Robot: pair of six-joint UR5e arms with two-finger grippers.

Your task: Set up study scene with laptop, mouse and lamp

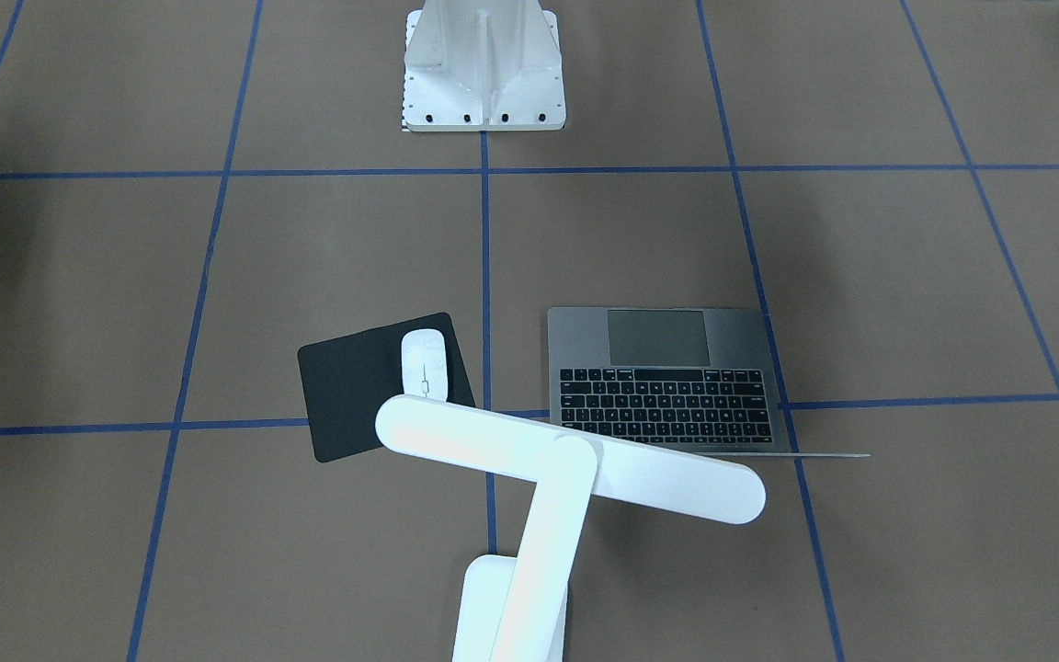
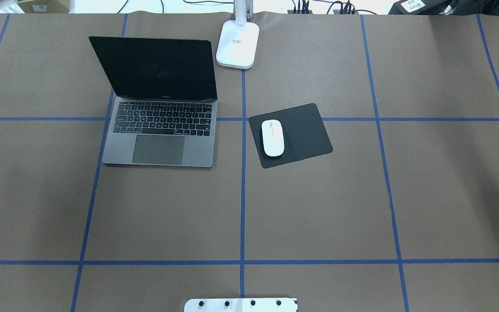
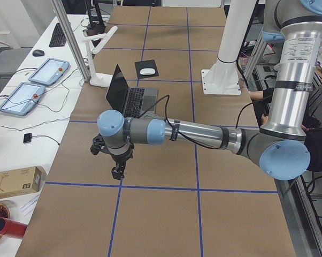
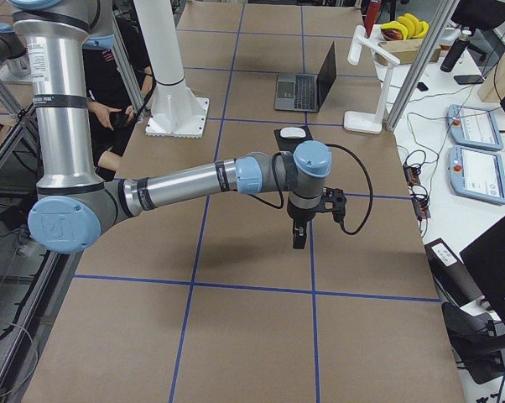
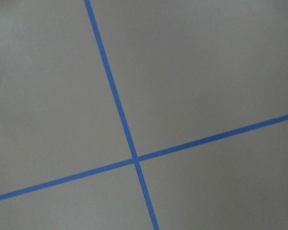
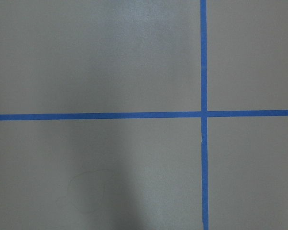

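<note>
The dark-grey laptop (image 2: 163,130) stands open on the table's far left half, its black screen upright. A white mouse (image 2: 272,138) lies on the left part of a black mat (image 2: 308,130) just right of the centre line. The white lamp (image 1: 566,458) stands at the far edge, base (image 2: 238,44) on the centre line, its bar head reaching toward my side. My left gripper (image 3: 117,174) hangs above bare table, well off the laptop's side. My right gripper (image 4: 298,243) hangs over bare table on the mat's side. Whether either is open or shut, I cannot tell.
The white ribbed pedestal (image 1: 483,78) is bolted at the robot's side of the table. Blue tape lines (image 2: 243,195) grid the brown surface. Side desks with tablets (image 3: 48,72) and cables flank the table's far edge. A seated person (image 4: 118,92) is behind the robot.
</note>
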